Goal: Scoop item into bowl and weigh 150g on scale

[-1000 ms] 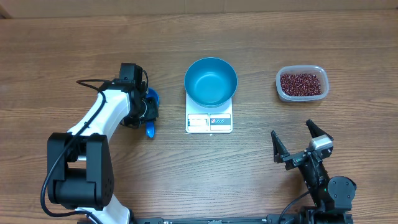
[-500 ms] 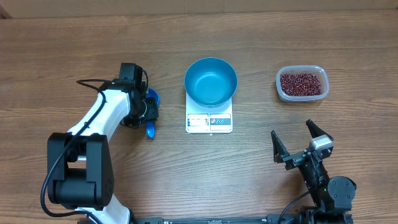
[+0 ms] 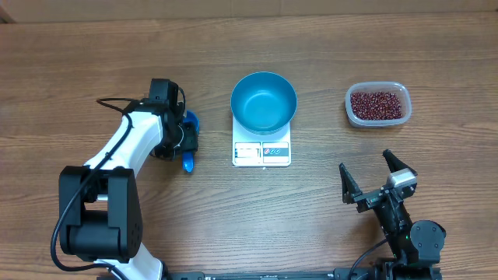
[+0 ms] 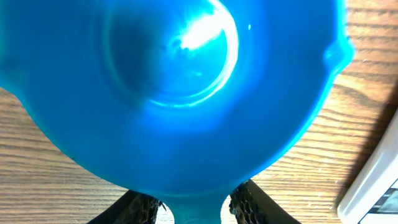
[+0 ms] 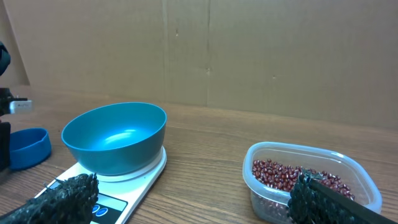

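The blue bowl [image 3: 263, 101] [image 5: 115, 137] stands empty on the white scale [image 3: 262, 152] [image 5: 151, 169]. The item, dark red-brown beans [image 3: 378, 104] [image 5: 289, 176], fills a clear tub [image 3: 352, 115] [image 5: 300, 149] at the right. A small blue scoop [image 3: 189, 124] [image 4: 174, 93] lies on the table left of the scale. My left gripper [image 3: 185, 141] [image 4: 194, 208] straddles the scoop's handle with its fingers [image 4: 140, 208] apart and a gap showing beside the handle. My right gripper [image 3: 366, 165] [image 5: 193, 200] stands wide open near the front edge, holding nothing.
The scale's corner [image 4: 373, 193] shows just right of the scoop. A cardboard wall [image 5: 249, 56] rises behind the table. Bare wood lies between the scale and the tub.
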